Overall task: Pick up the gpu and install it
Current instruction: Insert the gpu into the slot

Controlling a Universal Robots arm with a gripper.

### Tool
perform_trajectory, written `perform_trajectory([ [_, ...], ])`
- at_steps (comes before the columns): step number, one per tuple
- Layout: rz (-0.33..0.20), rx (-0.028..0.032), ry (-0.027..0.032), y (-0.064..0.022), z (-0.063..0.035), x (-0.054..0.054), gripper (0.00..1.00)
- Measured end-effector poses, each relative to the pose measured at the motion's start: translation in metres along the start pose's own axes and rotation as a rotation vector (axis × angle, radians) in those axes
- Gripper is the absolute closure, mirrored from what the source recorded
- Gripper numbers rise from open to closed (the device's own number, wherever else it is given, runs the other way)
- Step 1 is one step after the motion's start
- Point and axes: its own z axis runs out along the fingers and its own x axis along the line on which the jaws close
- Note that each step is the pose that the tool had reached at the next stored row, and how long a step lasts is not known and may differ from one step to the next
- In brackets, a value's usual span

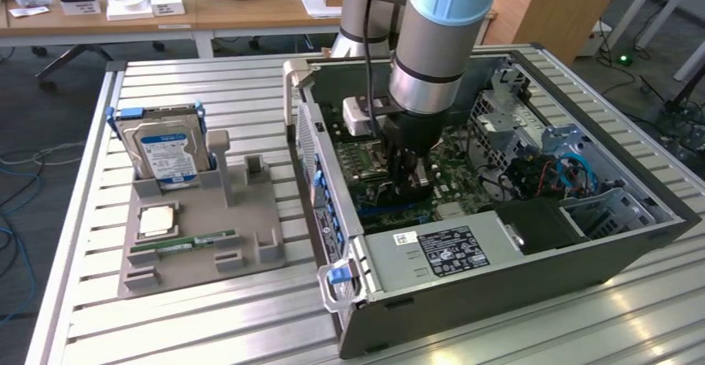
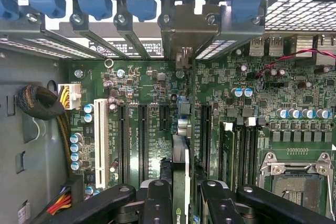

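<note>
Gpu (image 2: 180, 177): one, on edge, clamped between jaws of gripper (image 2: 181, 195) over motherboard (image 2: 252, 124)

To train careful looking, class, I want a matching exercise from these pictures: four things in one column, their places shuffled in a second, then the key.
Things
1. gpu
2. hard drive
3. memory stick
4. power supply

Places
A. standing on its long edge in the grey holder
B. inside the case, label facing up
C. standing upright in the grey holder
D. clamped in the gripper, above the motherboard

Pairs: 1-D, 2-C, 3-A, 4-B
</note>
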Motion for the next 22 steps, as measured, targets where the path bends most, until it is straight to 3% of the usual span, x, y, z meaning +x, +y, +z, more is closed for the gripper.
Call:
perform_trajectory([
  [22,0.0,-0.0001,0.0002,0.0008,0.0009,0.0001,0.74],
])
